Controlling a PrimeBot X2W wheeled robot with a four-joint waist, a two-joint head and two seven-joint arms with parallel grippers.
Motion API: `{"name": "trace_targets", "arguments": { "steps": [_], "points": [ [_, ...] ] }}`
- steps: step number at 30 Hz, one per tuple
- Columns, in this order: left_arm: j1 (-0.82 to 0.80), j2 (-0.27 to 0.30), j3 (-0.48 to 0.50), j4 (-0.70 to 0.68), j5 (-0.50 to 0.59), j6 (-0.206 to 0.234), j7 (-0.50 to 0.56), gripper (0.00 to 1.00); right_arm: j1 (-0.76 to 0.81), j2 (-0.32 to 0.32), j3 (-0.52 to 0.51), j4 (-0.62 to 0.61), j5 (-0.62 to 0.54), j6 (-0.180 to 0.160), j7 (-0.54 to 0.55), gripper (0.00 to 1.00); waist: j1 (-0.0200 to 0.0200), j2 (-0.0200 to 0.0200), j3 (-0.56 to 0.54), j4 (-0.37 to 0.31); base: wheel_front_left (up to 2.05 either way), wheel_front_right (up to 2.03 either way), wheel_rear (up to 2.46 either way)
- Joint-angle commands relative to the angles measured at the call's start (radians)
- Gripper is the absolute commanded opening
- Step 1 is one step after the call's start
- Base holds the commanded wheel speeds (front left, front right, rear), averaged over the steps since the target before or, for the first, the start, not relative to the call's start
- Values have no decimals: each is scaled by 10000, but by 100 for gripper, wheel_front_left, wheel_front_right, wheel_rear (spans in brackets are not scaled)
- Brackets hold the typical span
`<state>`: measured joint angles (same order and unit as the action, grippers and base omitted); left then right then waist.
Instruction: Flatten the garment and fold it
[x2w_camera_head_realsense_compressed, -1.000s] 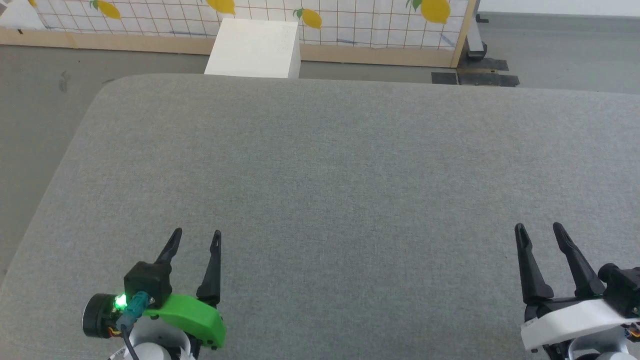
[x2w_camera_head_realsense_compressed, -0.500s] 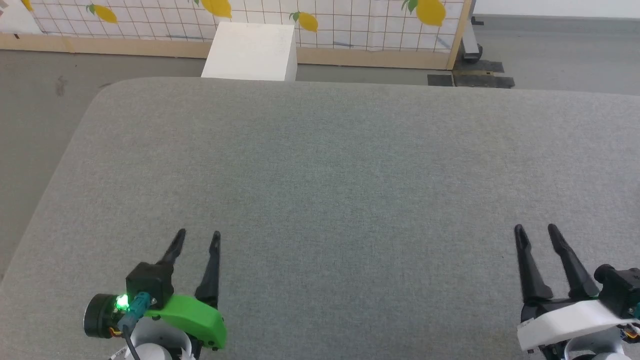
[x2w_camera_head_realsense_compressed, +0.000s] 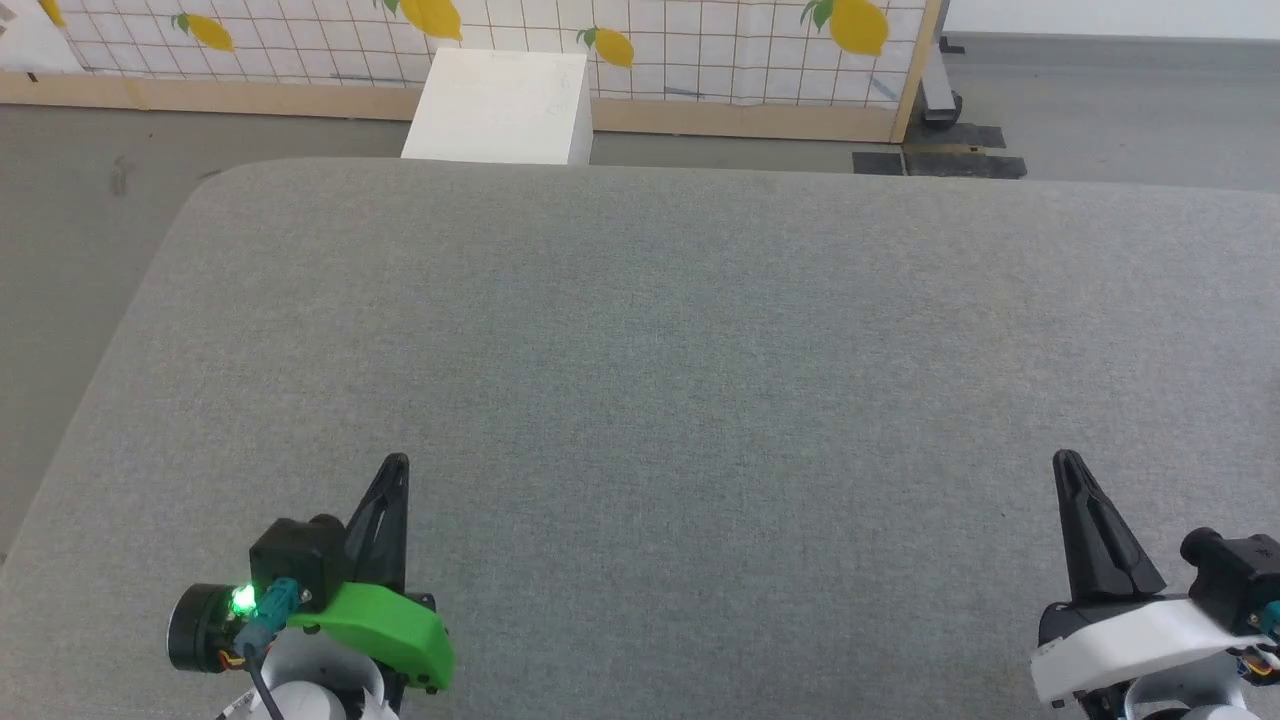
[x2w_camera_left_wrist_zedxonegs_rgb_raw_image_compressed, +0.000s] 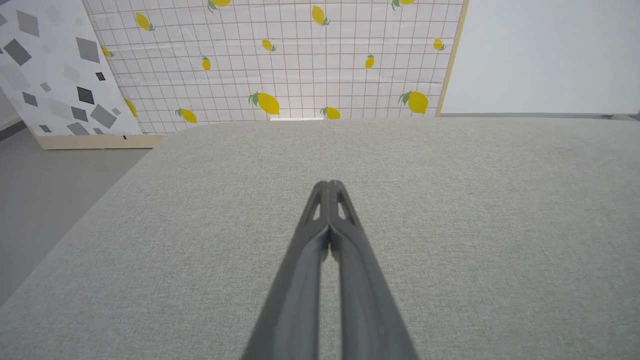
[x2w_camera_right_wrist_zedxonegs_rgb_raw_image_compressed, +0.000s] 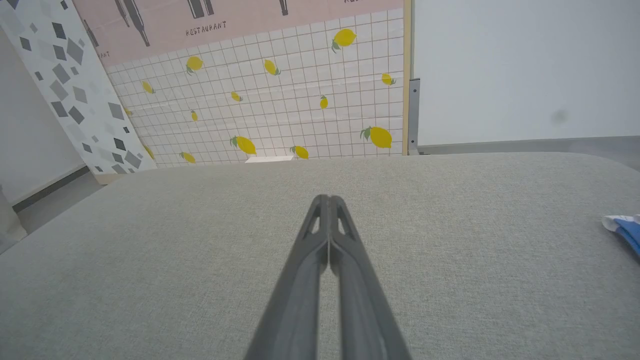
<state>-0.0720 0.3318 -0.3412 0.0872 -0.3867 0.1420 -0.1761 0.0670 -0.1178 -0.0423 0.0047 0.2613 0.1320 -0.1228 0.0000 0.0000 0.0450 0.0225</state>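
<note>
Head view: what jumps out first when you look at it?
The wide grey padded surface spreads across the middle, with the lemon-print screen standing behind it. At the bottom corners, the left end effector, with its bright green cover, and the right end effector are both shut. The blue garment peeks in at the right wrist view's right edge.

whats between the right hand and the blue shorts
Nothing but bare grey cushion: the right wrist view shows it running from the right hand to the shorts at the view's right edge.
</note>
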Motion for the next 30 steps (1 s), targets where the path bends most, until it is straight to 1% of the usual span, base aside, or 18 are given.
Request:
{"name": "trace_targets", "arguments": {
  "steps": [1, 30],
  "points": [
    [75, -106, 109, -57, 258, -60, 55, 0, -68, 56, 26, -5, -107, -1, 43, 0, 0, 0, -6, -3, 0, 0, 0],
    [239, -794, 948, -264, 1174, -406, 488, 0, -221, 213, 127, -16, -743, -4, 344, 0, 0, 0, -119, -59, 0, 0, 0]
  ]
}}
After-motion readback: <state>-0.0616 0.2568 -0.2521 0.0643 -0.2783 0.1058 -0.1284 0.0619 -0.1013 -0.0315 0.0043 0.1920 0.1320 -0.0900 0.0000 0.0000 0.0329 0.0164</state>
